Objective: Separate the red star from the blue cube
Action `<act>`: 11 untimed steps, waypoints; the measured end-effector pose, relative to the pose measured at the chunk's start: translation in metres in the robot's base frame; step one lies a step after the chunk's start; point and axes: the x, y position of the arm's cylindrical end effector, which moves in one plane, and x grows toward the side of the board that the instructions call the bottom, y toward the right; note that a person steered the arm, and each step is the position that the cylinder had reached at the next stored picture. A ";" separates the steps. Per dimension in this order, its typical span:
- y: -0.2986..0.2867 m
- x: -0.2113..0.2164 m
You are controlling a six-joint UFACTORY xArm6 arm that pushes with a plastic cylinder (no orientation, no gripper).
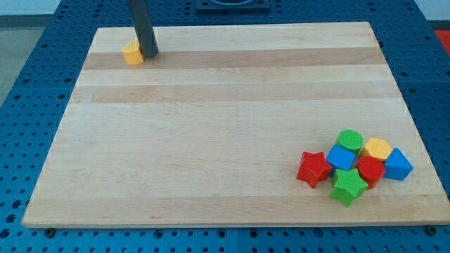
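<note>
Green star touches red star; my tip sits well apart.

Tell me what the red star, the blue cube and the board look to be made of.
Red star: probably plastic, uniform saturated colour with a soft sheen. Blue cube: seemingly the same plastic, smooth flat faces. Board: pale wood, shown by lengthwise grain and plank bands, with a smooth matte finish. My tip is far off, beside a yellow block.

Red star lies flat at the view's bottom right; blue cube touches its right.
</note>
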 end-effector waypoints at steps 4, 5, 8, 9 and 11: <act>0.132 0.028; 0.132 0.143; 0.137 0.300; 0.150 0.347; 0.167 0.346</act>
